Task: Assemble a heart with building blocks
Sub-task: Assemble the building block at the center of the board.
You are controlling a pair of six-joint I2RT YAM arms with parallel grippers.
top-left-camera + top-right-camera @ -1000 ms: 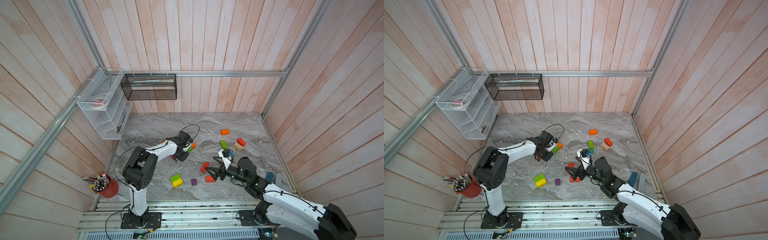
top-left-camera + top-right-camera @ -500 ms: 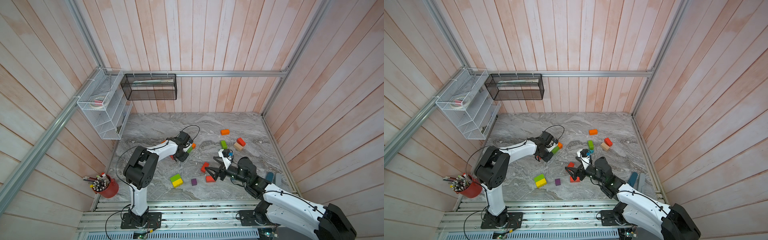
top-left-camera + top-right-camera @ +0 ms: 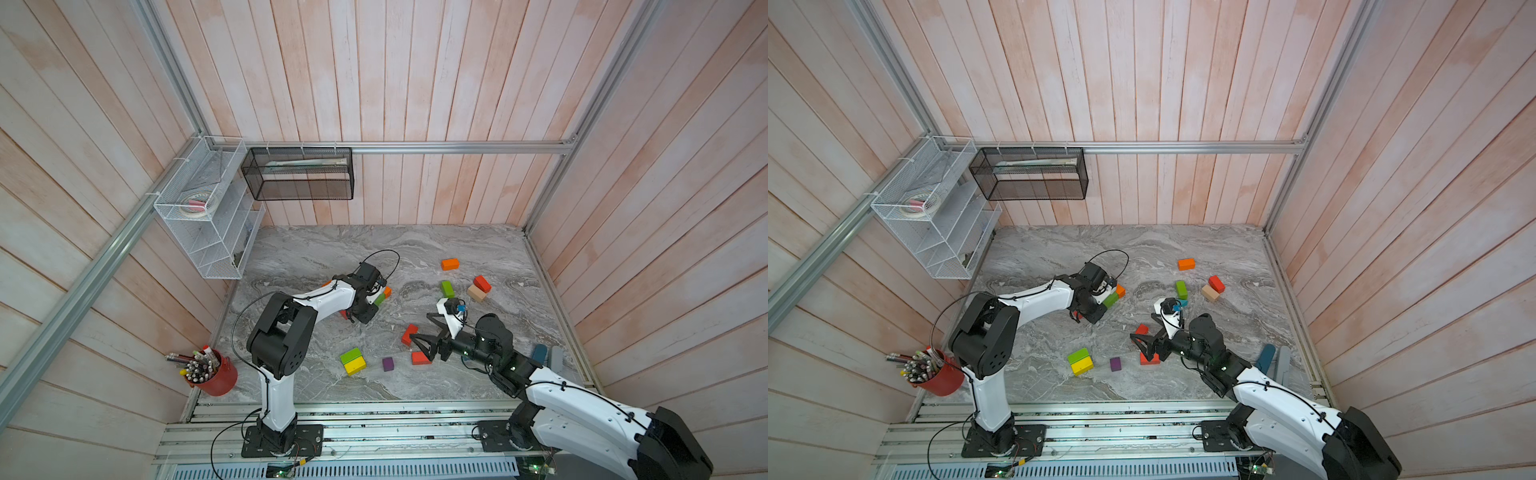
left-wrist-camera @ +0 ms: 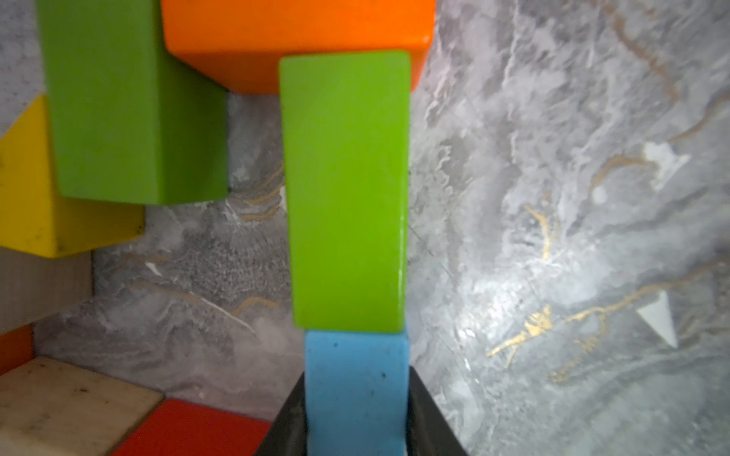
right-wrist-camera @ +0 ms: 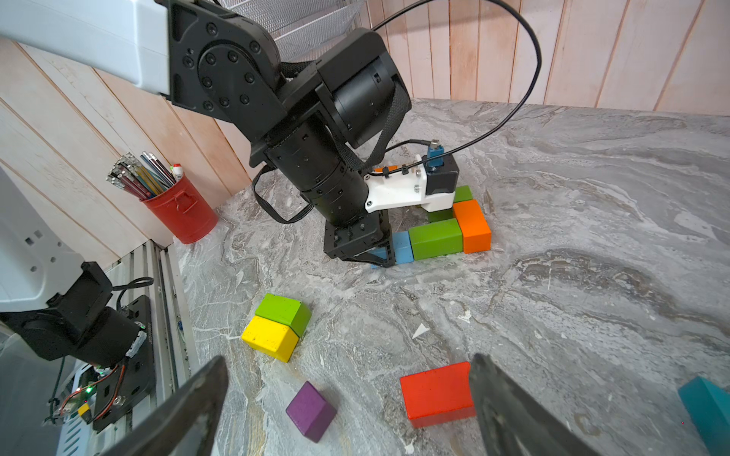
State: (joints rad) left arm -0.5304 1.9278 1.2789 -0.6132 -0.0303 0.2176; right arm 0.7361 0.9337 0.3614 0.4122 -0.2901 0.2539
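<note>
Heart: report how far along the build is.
Done: several blocks joined, green brick butted against orange brick. In hand: left gripper clamps a blue block at the green brick's end. Remaining: red block by the open right gripper, purple cube and others lie loose.

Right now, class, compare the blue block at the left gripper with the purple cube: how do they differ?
The blue block sits between the jaws of the left gripper; the purple cube lies free. The blue block butts end to end against a green brick; the purple cube touches no other block. Both are small painted blocks on the table.
</note>
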